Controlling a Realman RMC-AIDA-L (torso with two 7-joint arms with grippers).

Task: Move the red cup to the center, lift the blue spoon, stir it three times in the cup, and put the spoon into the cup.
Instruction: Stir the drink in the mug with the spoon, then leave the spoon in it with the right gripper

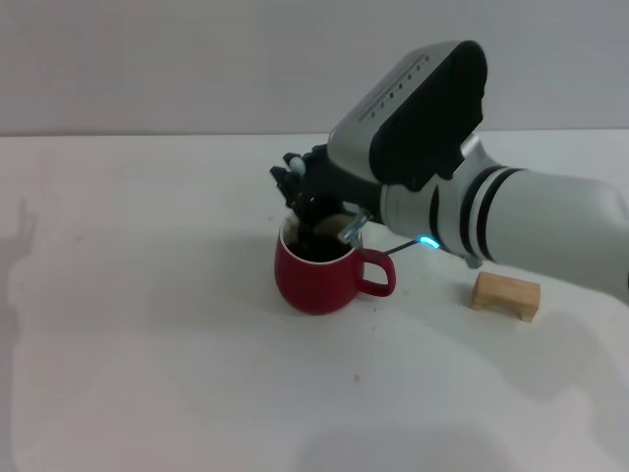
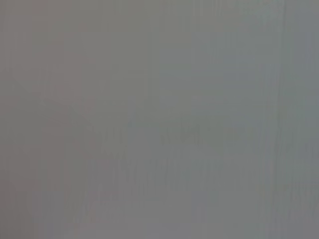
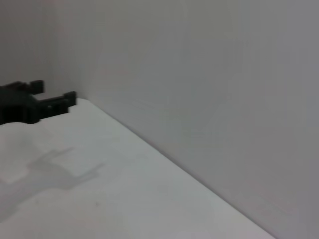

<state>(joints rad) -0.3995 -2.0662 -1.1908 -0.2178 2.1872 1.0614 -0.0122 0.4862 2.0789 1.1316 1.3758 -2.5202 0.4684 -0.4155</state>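
Note:
The red cup (image 1: pixel 316 277) stands upright near the middle of the white table (image 1: pixel 147 324), its handle pointing right and dark liquid inside. The blue spoon (image 1: pixel 351 231) shows as a pale blue-green piece between my right gripper's fingers, its lower end inside the cup. My right gripper (image 1: pixel 288 175) hovers just above the cup's far rim, its black fingers nearly closed on the spoon. In the right wrist view the right gripper (image 3: pixel 54 92) shows as two fingertips over the table with a gap between them. The left arm is out of view.
A pale wooden block (image 1: pixel 505 295) lies on the table to the right of the cup, under my right forearm. A grey wall (image 3: pixel 209 89) rises behind the table's far edge. The left wrist view holds only a plain grey surface.

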